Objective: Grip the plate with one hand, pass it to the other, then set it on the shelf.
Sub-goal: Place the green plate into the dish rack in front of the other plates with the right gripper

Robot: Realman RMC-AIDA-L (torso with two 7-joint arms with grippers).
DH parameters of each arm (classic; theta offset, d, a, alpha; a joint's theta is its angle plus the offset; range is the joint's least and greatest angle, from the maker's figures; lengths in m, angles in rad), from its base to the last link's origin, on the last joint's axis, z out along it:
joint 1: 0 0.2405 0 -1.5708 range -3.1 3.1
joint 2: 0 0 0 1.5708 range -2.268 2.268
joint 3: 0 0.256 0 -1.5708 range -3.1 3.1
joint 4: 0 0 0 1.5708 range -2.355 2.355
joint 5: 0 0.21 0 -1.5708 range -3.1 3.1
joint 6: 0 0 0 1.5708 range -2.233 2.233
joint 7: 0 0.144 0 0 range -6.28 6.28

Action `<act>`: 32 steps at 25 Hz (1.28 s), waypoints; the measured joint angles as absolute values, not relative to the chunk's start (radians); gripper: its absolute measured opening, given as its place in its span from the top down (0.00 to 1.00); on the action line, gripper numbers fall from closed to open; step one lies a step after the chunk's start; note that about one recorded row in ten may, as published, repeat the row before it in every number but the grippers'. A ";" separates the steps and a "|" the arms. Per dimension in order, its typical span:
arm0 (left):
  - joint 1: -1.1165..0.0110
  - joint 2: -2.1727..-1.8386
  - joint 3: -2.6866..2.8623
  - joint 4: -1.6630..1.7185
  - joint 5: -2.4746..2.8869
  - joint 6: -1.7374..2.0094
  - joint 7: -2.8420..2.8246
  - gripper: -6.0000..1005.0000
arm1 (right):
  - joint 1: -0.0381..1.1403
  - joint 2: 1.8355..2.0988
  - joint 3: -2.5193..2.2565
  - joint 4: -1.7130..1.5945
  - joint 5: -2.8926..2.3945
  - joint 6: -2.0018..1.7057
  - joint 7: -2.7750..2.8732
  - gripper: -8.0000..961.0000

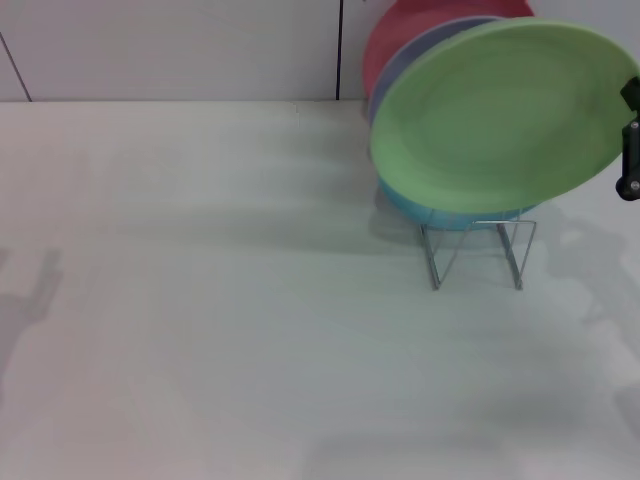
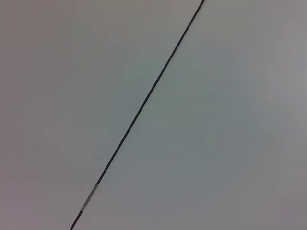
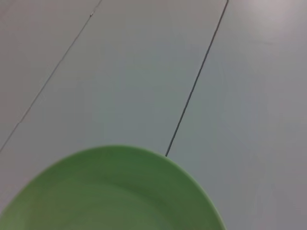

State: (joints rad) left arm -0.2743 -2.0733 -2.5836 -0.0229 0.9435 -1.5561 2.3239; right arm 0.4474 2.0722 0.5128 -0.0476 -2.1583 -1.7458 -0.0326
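Observation:
The light green plate (image 1: 500, 115) hangs tilted in the air at the right of the head view, in front of and above the shelf (image 1: 478, 255). My right gripper (image 1: 629, 140) shows only as a black piece at the frame's right edge, closed on the plate's right rim. In the right wrist view the plate's rim (image 3: 120, 187) fills the lower part of the picture against a pale surface. The left gripper is out of view; the left wrist view shows only a pale surface with a dark seam (image 2: 144, 105).
The wire shelf stands on the white table (image 1: 200, 300) and holds a sky-blue plate (image 1: 440, 212), with a lavender plate (image 1: 415, 55) and a red plate (image 1: 400, 30) behind it. A white wall runs along the back.

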 joint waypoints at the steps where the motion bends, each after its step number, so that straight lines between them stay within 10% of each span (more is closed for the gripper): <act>1: -0.274 -2.073 -2.590 -0.019 0.943 -1.559 2.324 0.25 | 0.447 2.072 0.513 -0.050 -2.158 -1.746 -0.040 0.97; 32: -0.271 -2.070 -2.599 -0.009 0.943 -1.618 2.302 0.25 | 0.431 2.074 0.485 -0.089 -2.158 -1.700 -0.057 0.97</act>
State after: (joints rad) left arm -0.2714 -2.0702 -2.5986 -0.0091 0.9434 -1.6182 2.3020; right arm 0.4312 2.0736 0.4854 -0.0890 -2.1583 -1.6999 -0.0568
